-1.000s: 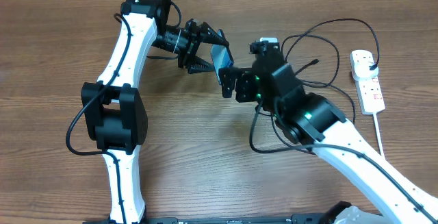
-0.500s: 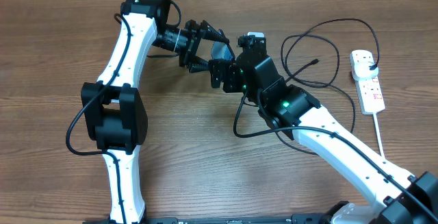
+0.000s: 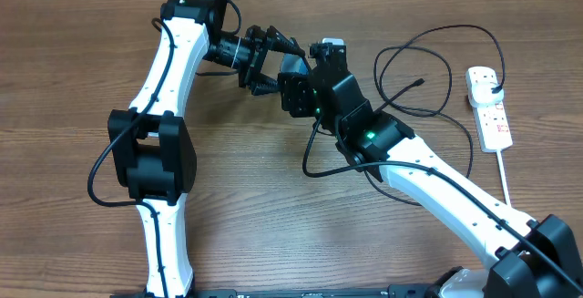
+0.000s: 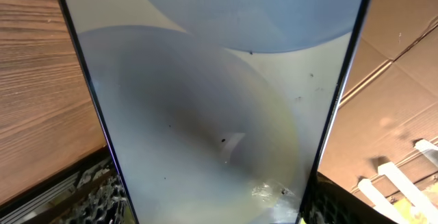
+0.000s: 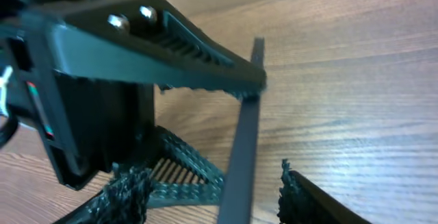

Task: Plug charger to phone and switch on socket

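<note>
The phone [image 3: 293,64] is held up off the table, my left gripper [image 3: 278,64] shut on it. In the left wrist view the phone's pale screen [image 4: 219,101] fills the frame, with a finger [image 4: 96,196] against each long edge. My right gripper [image 3: 293,79] has come in from the right and stands open astride the phone. In the right wrist view the phone's edge [image 5: 243,148] runs between the fingertips [image 5: 130,190] with a gap on each side. The charger's black cable [image 3: 453,27] loops on the table to the right, its plug tip [image 3: 421,83] lying loose. The white socket [image 3: 492,116] lies at the far right.
The left gripper's finger [image 5: 150,39] crosses the top of the right wrist view, close to my right jaws. A thick white cord [image 3: 506,175] runs from the socket toward the front edge. Brown cardboard [image 4: 397,80] shows behind the phone.
My right gripper has moved up and left to the phone, and its jaws have narrowed around the phone's edge. The left arm and the phone have stayed put.
</note>
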Controlling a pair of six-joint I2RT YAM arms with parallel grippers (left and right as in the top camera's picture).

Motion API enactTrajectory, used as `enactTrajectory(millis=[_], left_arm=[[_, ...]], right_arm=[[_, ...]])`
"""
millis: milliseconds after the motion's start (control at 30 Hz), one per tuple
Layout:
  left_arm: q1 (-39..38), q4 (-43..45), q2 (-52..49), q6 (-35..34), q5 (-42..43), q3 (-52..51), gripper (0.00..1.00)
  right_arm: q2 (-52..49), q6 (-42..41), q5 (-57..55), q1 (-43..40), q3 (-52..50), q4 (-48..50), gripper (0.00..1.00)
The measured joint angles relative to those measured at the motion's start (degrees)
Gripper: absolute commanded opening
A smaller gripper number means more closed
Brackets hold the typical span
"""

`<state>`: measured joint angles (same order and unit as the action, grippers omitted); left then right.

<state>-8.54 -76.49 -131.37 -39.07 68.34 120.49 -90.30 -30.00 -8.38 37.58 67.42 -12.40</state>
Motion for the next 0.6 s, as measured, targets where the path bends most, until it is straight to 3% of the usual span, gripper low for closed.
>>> enactTrajectory(millis=[433, 600], left_arm=[[0.0, 0.7, 0.0, 0.0, 0.0, 0.0, 0.73], [0.0, 0.7, 0.0, 0.0, 0.0, 0.0, 0.73]], right_arm=[[-0.2, 0.0, 0.0, 0.0, 0.0, 1.0, 0.45], [-1.6, 0.0, 0.0, 0.0, 0.0, 1.0, 0.35]])
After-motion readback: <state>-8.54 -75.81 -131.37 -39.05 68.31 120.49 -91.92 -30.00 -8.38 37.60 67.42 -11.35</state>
